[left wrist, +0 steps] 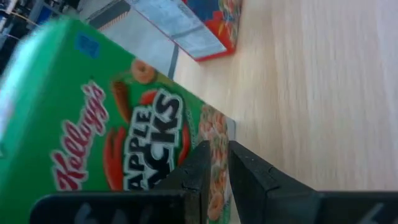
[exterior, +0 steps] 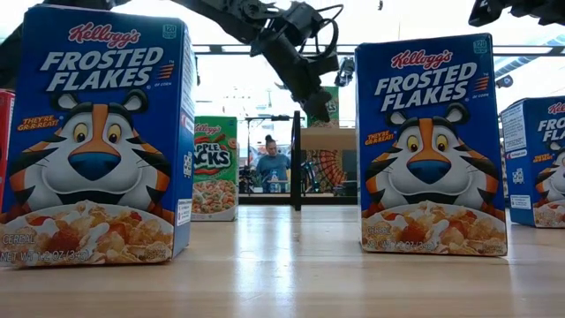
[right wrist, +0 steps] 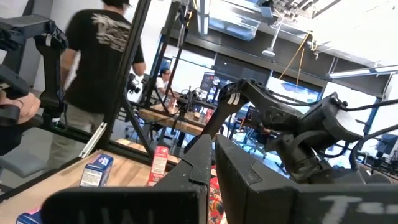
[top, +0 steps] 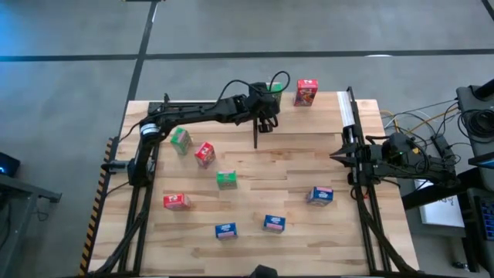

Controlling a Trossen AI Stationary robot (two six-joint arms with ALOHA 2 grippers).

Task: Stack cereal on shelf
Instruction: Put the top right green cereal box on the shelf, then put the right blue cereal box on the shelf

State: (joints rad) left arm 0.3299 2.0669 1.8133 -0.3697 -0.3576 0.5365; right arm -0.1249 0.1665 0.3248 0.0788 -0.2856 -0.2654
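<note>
Left gripper sat at the table's far edge, fingers pinching the edge of a green cereal box. A red box stood just beside. Right gripper waited by the shelf, fingers pressed together.
</note>
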